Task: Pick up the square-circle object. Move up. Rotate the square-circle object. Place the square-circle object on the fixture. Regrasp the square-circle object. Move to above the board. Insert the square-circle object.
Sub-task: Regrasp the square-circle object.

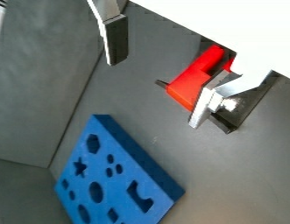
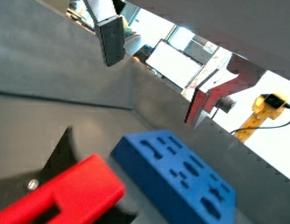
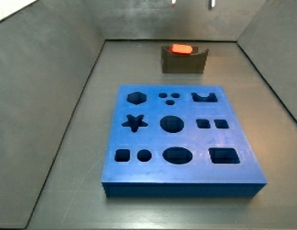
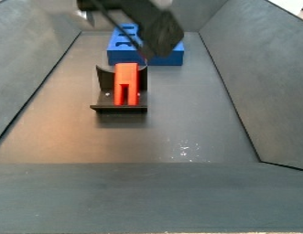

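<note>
Currently: end effector (image 1: 171, 74) w/ fingers spread, empty, raised above fixture (image 4: 118, 99).
Square-circle obj. (image 4: 126, 82) red, seated in fixture notch, clear of fingers (image 1: 116, 39); also red in side view (image 3: 180, 49). Board (image 3: 176, 137) blue, on floor, apart from fixture.

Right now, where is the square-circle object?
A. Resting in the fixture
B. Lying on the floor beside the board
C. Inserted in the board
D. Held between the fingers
A: the red square-circle object sits in the fixture, while the gripper hangs open above it, fingers empty.
</note>
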Tool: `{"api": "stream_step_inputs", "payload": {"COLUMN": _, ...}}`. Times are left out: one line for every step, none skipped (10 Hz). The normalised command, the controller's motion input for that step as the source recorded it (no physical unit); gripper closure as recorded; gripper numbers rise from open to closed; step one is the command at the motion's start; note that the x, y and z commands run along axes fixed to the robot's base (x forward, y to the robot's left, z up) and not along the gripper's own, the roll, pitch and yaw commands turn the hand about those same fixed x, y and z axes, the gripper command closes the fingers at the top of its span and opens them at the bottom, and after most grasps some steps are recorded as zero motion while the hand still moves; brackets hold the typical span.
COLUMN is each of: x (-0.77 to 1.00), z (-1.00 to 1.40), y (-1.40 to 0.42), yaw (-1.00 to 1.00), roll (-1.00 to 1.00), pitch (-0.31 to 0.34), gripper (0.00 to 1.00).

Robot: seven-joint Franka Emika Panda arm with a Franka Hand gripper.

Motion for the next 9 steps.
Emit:
{"api": "stream_step_inputs", "payload": {"x": -0.02, "z": 0.26, "y": 0.02, "yaw": -0.04, "roll": 0.03, "pitch": 0.054, "gripper": 0.00}}
{"api": "stream_step_inputs", "payload": {"x": -0.07, "z": 0.27, "y": -0.74, "yaw": 0.01, "roll": 1.00, "pitch": 0.034, "gripper": 0.00}}
{"api": "stream_step_inputs", "payload": {"x": -0.06, "z": 0.18, "y": -0.72, "yaw": 0.01, "roll": 1.00, "pitch": 0.032, "gripper": 0.00}}
{"api": "stream_step_inputs", "payload": {"x": -0.07, "z": 0.16, "y": -0.61, "yaw": 0.01, "roll": 1.00, "pitch": 0.023, "gripper": 0.00}}
{"api": "stream_step_inputs", "payload": {"x": -0.10, "z": 0.06, "y": -0.40, "yaw": 0.01, "roll": 1.00, "pitch": 0.011, "gripper": 0.00}}
{"api": "stream_step_inputs", "payload": {"x": -0.10, "z": 0.04, "y": -0.29, "yaw": 0.01, "roll": 1.00, "pitch": 0.007, "gripper": 0.00}}
{"api": "stream_step_inputs", "payload": {"x": -0.06, "z": 0.03, "y": -0.06, "yaw": 0.01, "roll": 1.00, "pitch": 0.002, "gripper": 0.00}}
{"api": "stream_step_inputs", "payload": {"x": -0.04, "z": 0.01, "y": -0.01, "yaw": 0.01, "roll": 1.00, "pitch": 0.000, "gripper": 0.00}}
{"api": "stream_step_inputs", "payload": {"x": -0.03, "z": 0.01, "y": -0.02, "yaw": 0.01, "roll": 1.00, "pitch": -0.001, "gripper": 0.00}}
